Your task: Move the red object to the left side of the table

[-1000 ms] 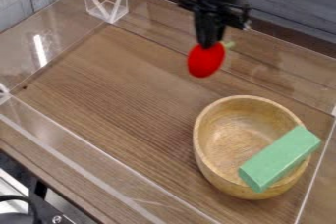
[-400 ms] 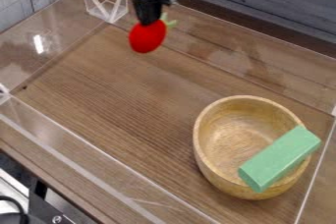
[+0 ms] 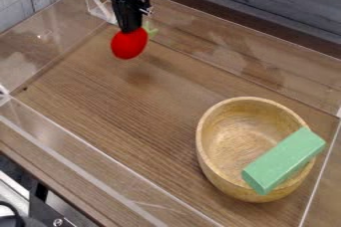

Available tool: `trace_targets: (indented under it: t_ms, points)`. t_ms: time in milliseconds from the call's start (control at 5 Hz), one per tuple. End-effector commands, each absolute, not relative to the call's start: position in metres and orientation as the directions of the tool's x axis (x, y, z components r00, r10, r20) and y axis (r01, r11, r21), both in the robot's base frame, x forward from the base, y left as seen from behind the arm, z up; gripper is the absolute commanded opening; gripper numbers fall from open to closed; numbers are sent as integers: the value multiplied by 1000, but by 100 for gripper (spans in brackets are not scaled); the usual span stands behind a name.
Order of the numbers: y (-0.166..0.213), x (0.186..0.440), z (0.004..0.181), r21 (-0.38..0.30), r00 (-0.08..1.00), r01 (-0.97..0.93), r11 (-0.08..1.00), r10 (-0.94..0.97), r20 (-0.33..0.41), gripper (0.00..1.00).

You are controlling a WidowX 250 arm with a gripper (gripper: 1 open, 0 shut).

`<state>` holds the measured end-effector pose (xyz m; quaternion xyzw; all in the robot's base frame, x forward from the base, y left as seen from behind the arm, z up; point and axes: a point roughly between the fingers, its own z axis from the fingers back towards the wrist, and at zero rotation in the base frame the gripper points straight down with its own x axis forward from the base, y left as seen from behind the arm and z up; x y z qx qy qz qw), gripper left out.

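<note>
The red object (image 3: 128,44) is a small rounded strawberry-like toy with a bit of green at its top. It hangs just above the brown wood-grain table (image 3: 147,102), toward the back left. My black gripper (image 3: 130,29) points straight down from above and is shut on the toy's top. The fingertips themselves are hard to make out against the toy.
A wooden bowl (image 3: 229,136) sits at the front right with a green rectangular block (image 3: 284,159) leaning in it. Low clear acrylic walls (image 3: 40,42) border the tabletop, with a clear bracket at the back left corner just behind the gripper.
The gripper has carried the red toy from the table's middle back area leftward and slightly lower, toward the left wall. Bowl and green block have stayed put.
</note>
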<state>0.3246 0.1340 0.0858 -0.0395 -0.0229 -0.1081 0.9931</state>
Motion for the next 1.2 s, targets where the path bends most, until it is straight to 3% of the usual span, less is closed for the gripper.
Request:
trace_targets:
  t_ms: [0, 200, 400, 600, 800, 1000]
  points:
    - [165, 331, 96, -34, 978, 188, 982, -184, 101, 0]
    - [187, 329, 86, -39, 983, 162, 986, -158, 92, 0]
    - [197, 324, 81, -47, 986, 151, 987, -147, 84, 100]
    - [200, 326, 86, -53, 982, 178, 983, -173, 78, 100]
    - [202, 328, 94, -55, 977, 202, 978, -198, 76, 0]
    - [203, 332, 99, -58, 974, 220, 974, -216, 73, 100]
